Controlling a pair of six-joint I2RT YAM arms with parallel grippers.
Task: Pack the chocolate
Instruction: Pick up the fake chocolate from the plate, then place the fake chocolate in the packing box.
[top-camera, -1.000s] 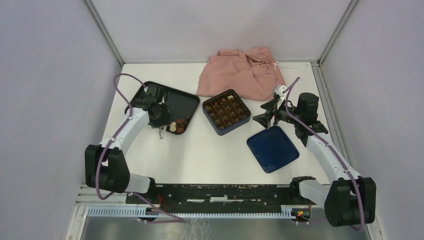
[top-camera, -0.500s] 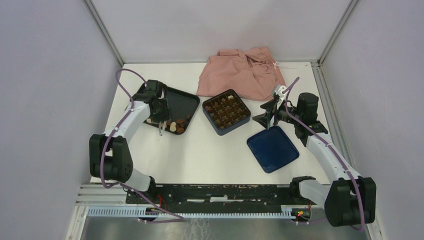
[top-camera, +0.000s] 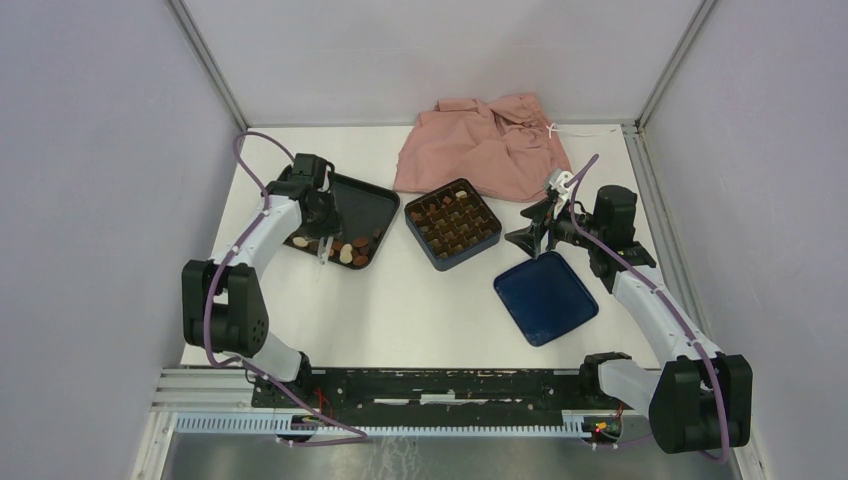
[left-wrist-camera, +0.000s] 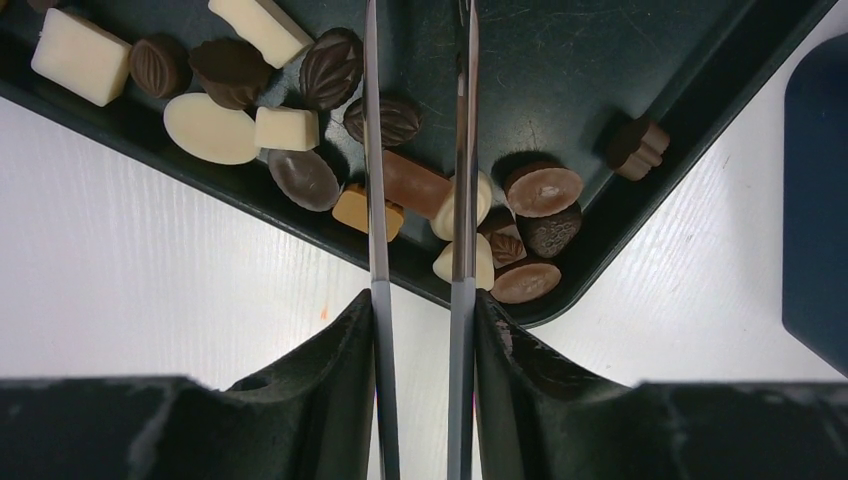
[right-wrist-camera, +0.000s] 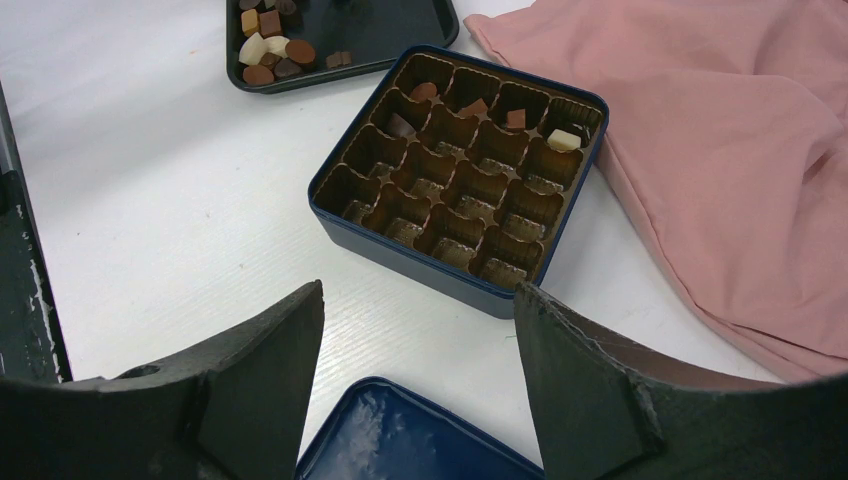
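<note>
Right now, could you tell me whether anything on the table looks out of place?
A crumpled pink cloth lies at the table's far edge, right beside the blue box. It has no evident part in packing; nothing looks spilled or damaged.

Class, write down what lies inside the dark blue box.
The box holds a gridded insert with four brown chocolates and one cream piece; other cells look empty. Whatever is beneath the insert is covered.

Lab cell: plain grey panel walls (top-camera: 100, 150)
</note>
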